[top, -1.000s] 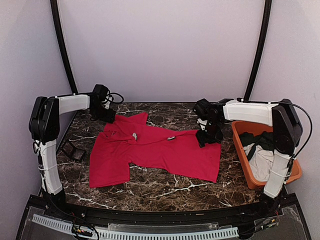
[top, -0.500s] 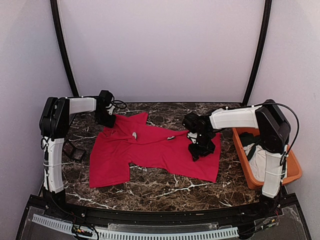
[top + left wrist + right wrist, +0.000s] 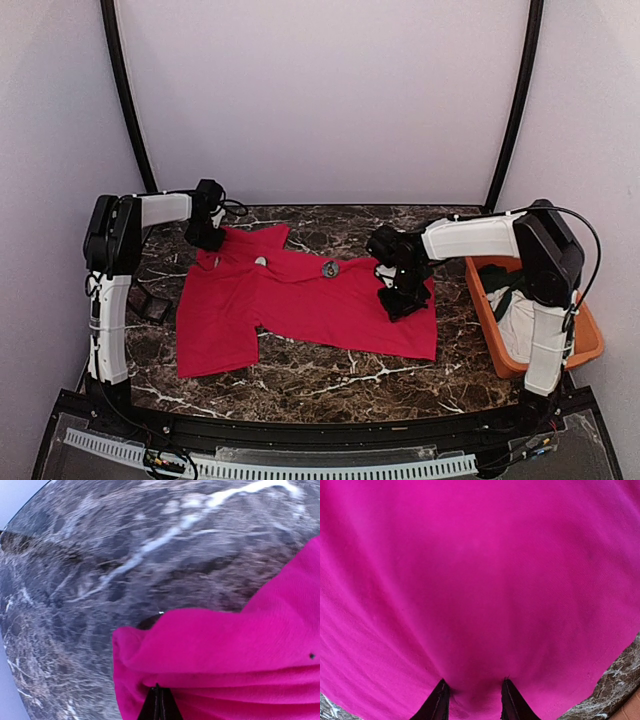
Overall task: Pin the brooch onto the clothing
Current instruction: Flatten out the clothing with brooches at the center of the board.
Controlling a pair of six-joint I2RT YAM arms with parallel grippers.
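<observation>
The clothing (image 3: 300, 305), a bright red T-shirt, lies spread on the marble table (image 3: 330, 372). On its chest sits a small round silvery brooch (image 3: 329, 268); a pale tag (image 3: 261, 261) shows near the collar. My left gripper (image 3: 212, 240) is at the shirt's far left shoulder. In the left wrist view its fingers (image 3: 157, 700) are pressed together, with the red fabric (image 3: 225, 650) bunched at their tips. My right gripper (image 3: 402, 298) rests on the shirt's right side. In the right wrist view its two fingertips (image 3: 472, 685) stand apart, pressed into the fabric (image 3: 480, 580), which puckers between them.
An orange bin (image 3: 592, 352) with a dark green garment (image 3: 520, 282) and a white cloth (image 3: 520, 325) stands at the right table edge. A small black object (image 3: 148, 302) lies on the table left of the shirt. Black frame poles rise at the back corners.
The left gripper has shut on the shirt's shoulder. The right arm has moved down onto the shirt and its jaws have narrowed. The shirt and brooch have shifted slightly up and left.
</observation>
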